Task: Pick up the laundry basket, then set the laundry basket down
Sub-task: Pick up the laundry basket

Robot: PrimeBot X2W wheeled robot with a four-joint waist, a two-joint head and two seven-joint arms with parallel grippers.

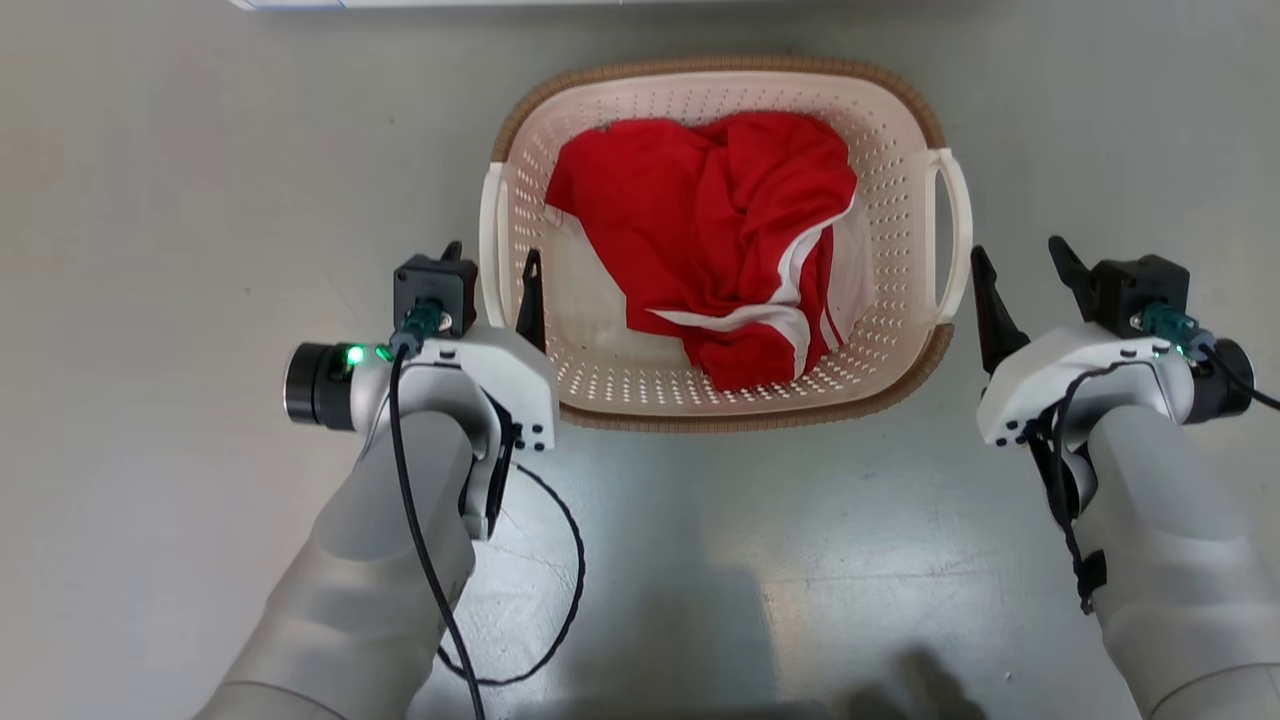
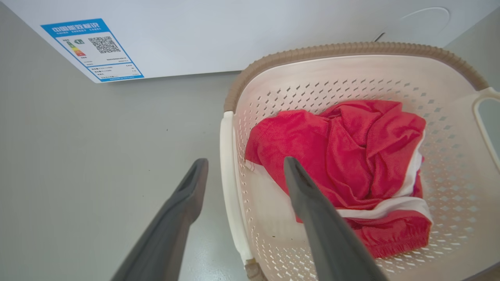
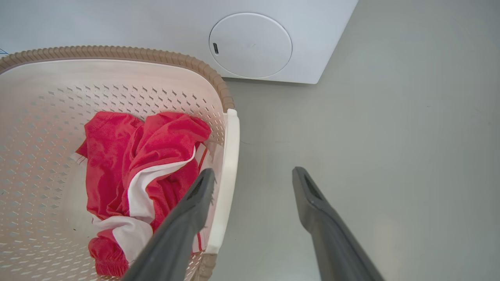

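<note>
Cream-white perforated plastic laundry basket [image 1: 720, 68] with a brown woven-look rim, standing on the grey floor [image 1: 200, 200] between two open grippers.

A crumpled red garment with white trim [image 1: 700, 210] lies inside the basket. The left gripper [image 1: 492, 268] has its jaws spread astride the basket's white left loop handle [image 2: 227, 156], one dark finger over the inside and one outside, not closed on it. The right gripper [image 1: 1018, 252] is likewise spread, just beside the right loop handle [image 3: 230, 156]; whether its inner finger touches cannot be told. Beyond the basket stands a white appliance [image 3: 117, 23] with a round cover [image 3: 250, 45] and a blue-edged label [image 2: 91, 48].
</note>
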